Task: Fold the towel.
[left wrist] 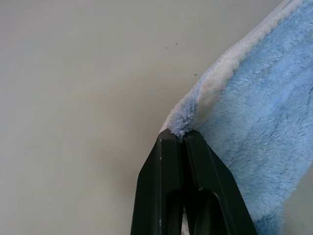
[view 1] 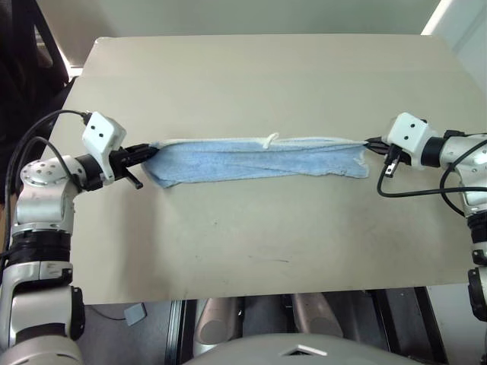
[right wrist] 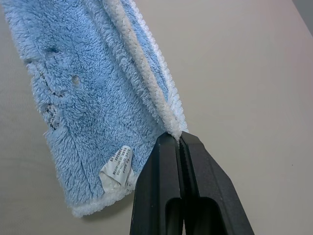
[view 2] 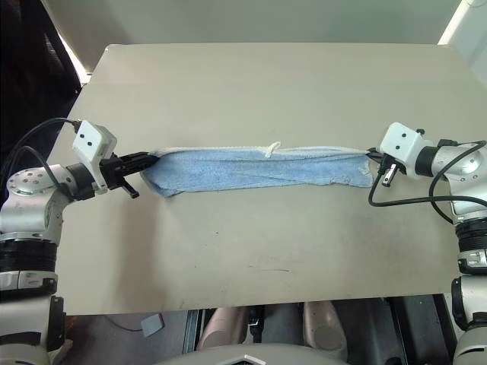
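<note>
The light blue towel hangs stretched in a long band between my two grippers, just above the beige table. Its pale hemmed edge runs along the top, with a small white loop near the middle. My left gripper is shut on the towel's left corner. My right gripper is shut on the right corner. A white label shows on the towel's right end in the right wrist view.
The table's near edge runs in front of me, with floor below it. A black cable loops from my right wrist over the table's right side.
</note>
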You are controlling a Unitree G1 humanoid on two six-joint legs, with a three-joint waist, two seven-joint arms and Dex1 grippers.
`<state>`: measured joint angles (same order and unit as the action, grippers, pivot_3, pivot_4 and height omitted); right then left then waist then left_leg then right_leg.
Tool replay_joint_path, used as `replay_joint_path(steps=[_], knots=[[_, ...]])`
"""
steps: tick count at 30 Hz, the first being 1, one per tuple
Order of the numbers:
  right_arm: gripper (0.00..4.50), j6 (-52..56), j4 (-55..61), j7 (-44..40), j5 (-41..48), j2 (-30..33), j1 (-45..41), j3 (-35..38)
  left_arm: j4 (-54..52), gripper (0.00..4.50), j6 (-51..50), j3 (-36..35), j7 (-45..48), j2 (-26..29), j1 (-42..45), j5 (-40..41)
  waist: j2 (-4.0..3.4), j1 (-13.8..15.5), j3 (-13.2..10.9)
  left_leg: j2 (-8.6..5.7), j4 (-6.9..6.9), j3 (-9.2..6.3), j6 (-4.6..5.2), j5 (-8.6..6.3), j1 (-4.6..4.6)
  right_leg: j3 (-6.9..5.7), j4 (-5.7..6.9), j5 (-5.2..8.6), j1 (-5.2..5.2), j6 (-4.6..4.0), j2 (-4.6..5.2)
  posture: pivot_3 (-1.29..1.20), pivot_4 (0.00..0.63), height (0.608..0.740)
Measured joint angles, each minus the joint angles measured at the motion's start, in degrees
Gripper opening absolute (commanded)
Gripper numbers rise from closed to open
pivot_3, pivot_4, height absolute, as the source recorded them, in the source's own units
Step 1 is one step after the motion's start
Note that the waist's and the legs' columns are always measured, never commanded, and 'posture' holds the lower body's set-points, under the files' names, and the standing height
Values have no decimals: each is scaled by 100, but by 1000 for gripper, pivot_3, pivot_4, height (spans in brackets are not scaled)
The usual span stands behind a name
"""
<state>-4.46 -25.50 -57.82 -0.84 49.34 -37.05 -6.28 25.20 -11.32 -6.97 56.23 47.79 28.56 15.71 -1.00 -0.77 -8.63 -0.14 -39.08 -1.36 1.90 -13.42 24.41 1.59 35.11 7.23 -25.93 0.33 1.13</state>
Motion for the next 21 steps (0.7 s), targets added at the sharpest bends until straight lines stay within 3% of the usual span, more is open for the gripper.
replay_joint_path(steps=[10,13,16,21], knots=[[16,0,0,0,0,0,0,0,0,0,0,0,0,0,0,0,0,0,0,0,0,0,0,0,0,0,0,0,0,0,0,0,150,736],[651,-76,-457,289,-240,-143,-276,-92,284,759,167,168,-68,-27,159,-253,-1,-4,0,0,-3,0,0,0,-17,6,2,-3,13,-1,0,0,150,736],[1682,-195,-1392,954,-735,-420,-804,-197,860,1807,487,527,-246,-209,431,-735,-2,-9,-1,-3,-2,0,4,10,-21,10,-1,-24,14,1,1,0,150,736],[3479,-447,-1922,1137,-952,-481,-912,-230,1226,3665,749,597,-277,-276,546,-903,-2,-1,-1,-2,4,0,0,7,-1,4,-6,-24,-5,2,1,0,150,736]])
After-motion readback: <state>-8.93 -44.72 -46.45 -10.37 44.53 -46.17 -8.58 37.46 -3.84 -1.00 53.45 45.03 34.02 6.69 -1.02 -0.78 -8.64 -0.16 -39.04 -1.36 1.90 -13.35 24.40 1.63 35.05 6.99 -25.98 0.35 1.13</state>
